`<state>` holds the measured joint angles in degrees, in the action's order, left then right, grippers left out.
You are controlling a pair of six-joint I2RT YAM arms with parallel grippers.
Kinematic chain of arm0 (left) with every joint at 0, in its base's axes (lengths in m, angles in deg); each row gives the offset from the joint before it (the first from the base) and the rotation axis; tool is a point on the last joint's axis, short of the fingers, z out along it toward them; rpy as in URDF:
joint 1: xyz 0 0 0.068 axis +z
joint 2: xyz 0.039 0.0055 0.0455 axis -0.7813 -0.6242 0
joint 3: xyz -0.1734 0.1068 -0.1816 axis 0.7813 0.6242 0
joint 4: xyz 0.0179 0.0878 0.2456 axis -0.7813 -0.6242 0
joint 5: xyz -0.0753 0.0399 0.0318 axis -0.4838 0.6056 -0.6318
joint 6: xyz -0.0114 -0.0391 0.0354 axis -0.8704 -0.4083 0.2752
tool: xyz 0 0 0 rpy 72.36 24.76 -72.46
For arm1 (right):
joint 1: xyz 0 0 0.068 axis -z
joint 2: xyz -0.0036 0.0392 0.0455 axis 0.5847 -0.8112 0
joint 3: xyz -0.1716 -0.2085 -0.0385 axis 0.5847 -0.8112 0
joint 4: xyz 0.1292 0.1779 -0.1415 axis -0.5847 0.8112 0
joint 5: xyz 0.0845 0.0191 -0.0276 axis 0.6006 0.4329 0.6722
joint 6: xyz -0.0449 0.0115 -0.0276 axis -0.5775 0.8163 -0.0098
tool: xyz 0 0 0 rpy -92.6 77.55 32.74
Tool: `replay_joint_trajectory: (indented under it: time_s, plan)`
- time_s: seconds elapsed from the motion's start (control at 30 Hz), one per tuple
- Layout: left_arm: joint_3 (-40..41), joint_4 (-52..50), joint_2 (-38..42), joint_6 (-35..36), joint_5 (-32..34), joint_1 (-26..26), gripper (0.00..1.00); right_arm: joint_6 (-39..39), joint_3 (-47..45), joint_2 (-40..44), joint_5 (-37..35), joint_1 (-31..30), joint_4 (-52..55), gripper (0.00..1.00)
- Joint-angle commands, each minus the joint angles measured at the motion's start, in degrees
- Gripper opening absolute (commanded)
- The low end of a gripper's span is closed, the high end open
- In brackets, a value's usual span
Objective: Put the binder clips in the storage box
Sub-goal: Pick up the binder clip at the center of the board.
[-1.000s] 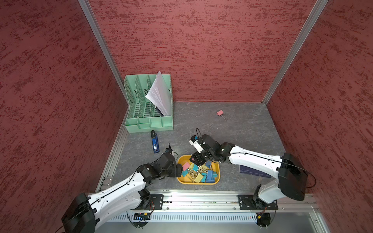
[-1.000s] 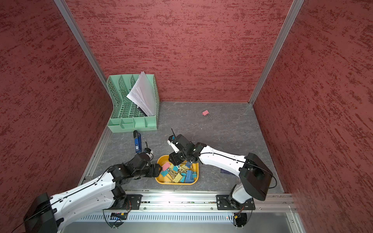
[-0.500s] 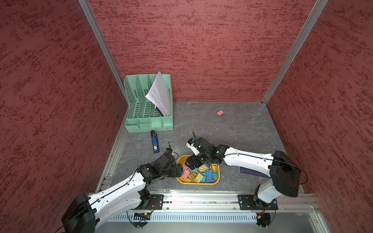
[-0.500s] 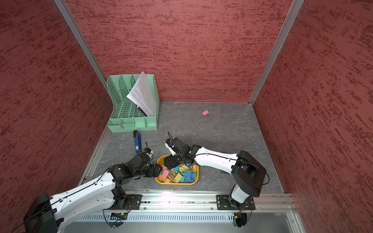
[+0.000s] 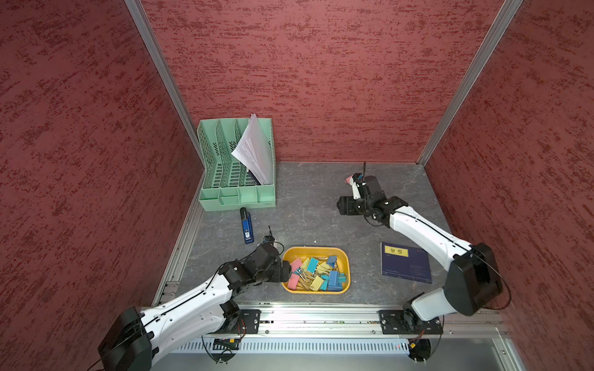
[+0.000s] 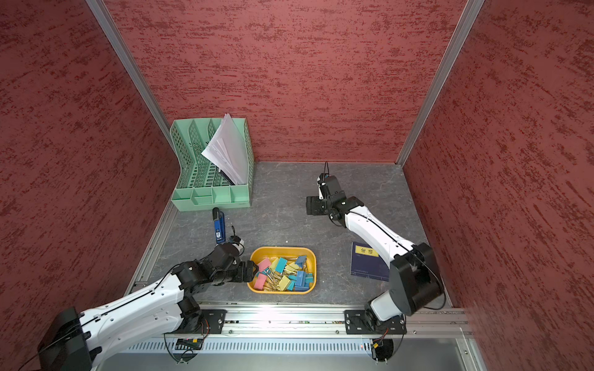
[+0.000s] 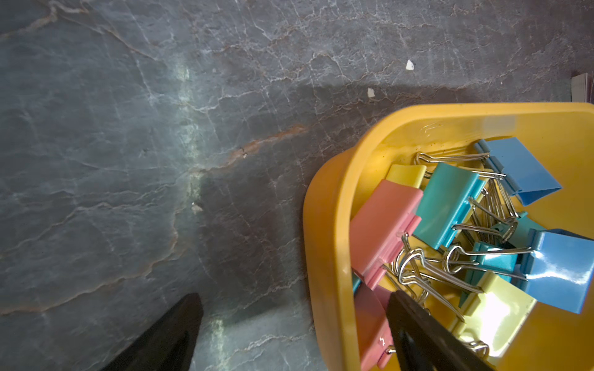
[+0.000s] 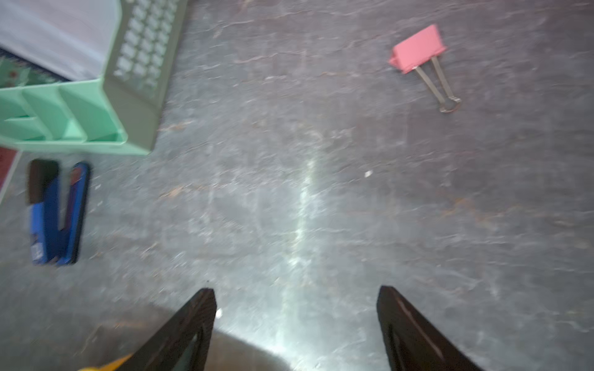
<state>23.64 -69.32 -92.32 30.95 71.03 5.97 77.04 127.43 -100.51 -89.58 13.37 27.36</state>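
Note:
The yellow storage box (image 5: 344, 257) sits near the table's front edge with several binder clips (image 5: 316, 271) in pink, yellow, blue and teal piled inside. My left gripper (image 5: 284, 271) is open and straddles the box's left wall (image 7: 324, 244); one finger is outside on the table, the other is inside over a pink clip (image 7: 382, 225). One pink binder clip (image 8: 416, 49) lies alone on the table at the back right, half hidden behind my right wrist (image 5: 348, 179). My right gripper (image 8: 295, 290) hovers open and empty in front of it.
A mint-green file organizer (image 5: 238, 170) with papers stands at the back left. A blue stapler (image 5: 247, 225) lies just in front of it. A dark blue booklet (image 5: 405, 262) lies right of the box. Red walls enclose three sides.
My right gripper has left the storage box and swung to the back right of the table, near the lone pink clip. The left arm has not moved.

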Motion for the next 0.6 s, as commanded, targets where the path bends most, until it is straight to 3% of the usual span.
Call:
replay_joint_trajectory:
  time_s: [0.0,0.3,0.57]
  plan:
    - [-0.6,0.4,-0.1,0.3,0.8,-0.2,0.94,-5.1,7.3,-8.4,-3.1,4.6,0.9,0.84]
    - [-0.6,0.5,-0.6,0.1,1.0,-0.2,0.95,-20.1,30.4,-30.9,-0.1,10.3,4.1,0.93]
    - [-1.1,0.5,-2.6,0.1,1.1,-0.2,0.95,-25.4,40.9,-40.0,3.1,13.4,7.3,0.94]
